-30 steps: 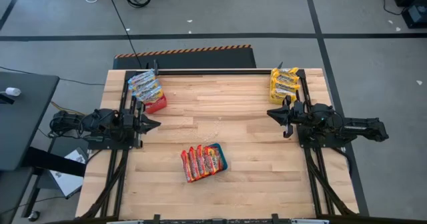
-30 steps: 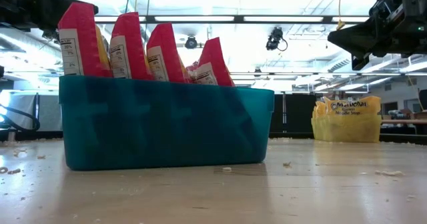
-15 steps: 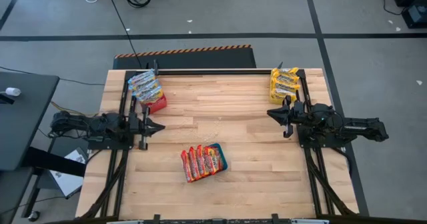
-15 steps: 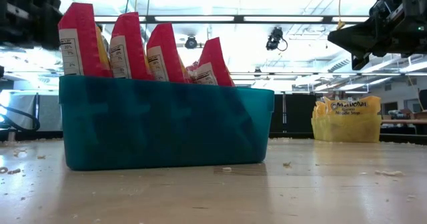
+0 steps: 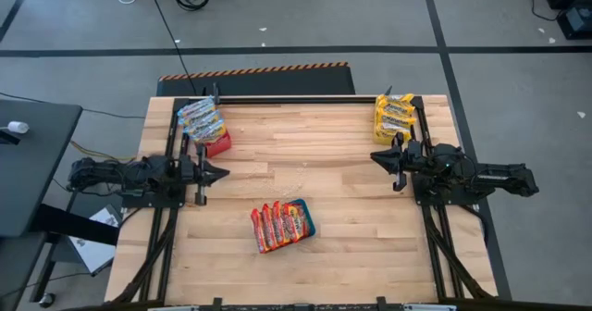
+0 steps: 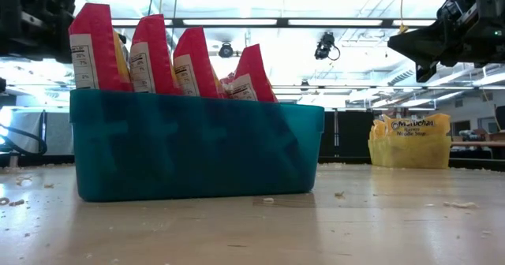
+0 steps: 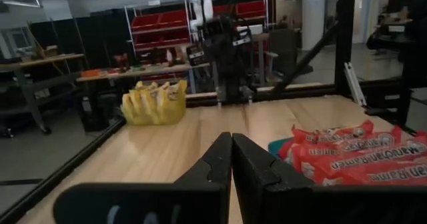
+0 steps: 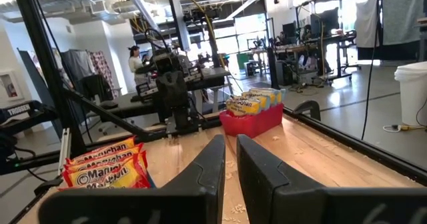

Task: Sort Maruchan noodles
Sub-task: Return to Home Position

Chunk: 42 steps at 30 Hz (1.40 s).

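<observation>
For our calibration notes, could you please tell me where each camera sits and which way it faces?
High view: overhead, straight down on the light wooden table; left gripper and right gripper show.
Low view: tabletop height, level across at the teal plastic tray of red-orange plastic noodle packets; dark arms in both top corners.
Left wrist view: past its shut fingers toward the yellow plastic bin.
Right wrist view: past its slightly parted fingers toward the red plastic bin.
Shared: all four show the tray's packets.
</observation>
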Motion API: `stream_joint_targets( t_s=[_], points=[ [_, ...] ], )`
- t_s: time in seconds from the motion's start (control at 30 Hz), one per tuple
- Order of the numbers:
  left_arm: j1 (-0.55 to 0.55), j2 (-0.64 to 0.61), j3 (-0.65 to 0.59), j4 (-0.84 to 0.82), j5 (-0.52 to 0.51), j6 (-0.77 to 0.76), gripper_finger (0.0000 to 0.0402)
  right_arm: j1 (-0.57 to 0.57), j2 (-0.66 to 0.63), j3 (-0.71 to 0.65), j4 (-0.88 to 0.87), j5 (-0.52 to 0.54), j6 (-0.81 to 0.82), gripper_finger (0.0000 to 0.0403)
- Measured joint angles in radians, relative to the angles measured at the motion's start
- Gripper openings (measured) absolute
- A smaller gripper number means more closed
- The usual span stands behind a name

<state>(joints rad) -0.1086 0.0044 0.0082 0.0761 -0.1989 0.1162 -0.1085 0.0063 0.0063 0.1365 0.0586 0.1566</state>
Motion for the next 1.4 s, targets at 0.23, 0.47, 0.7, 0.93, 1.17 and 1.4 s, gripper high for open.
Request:
stream_joint_targets(
  t_s=[0.23,0.47,0.7,0.93,1.17,1.4],
  points=[
    [-0.024,0.002,0.000,-0.017,0.005,0.000,0.0018,0.000,0.000,0.000,0.003,0.000,0.000,0.0045],
    [-0.024,0.008,-0.001,0.002,0.089,-0.021,0.0018,0.000,0.000,0.000,0.004,0.000,0.000,0.0045],
    [-0.024,0.008,-0.001,0.002,0.173,-0.002,0.0018,0.000,0.000,0.000,0.004,0.000,0.000,0.0045],
    [-0.024,0.008,-0.001,0.006,0.173,-0.002,0.0018,0.000,0.000,0.000,0.004,0.000,0.000,0.0045],
    [-0.024,0.008,-0.001,0.007,0.174,-0.001,0.0018,0.000,0.000,0.000,0.004,0.000,0.000,0.0045],
    [-0.024,0.008,-0.002,0.007,0.174,-0.001,0.0018,0.000,0.000,0.000,0.004,0.000,0.001,0.0045]
  ],
)
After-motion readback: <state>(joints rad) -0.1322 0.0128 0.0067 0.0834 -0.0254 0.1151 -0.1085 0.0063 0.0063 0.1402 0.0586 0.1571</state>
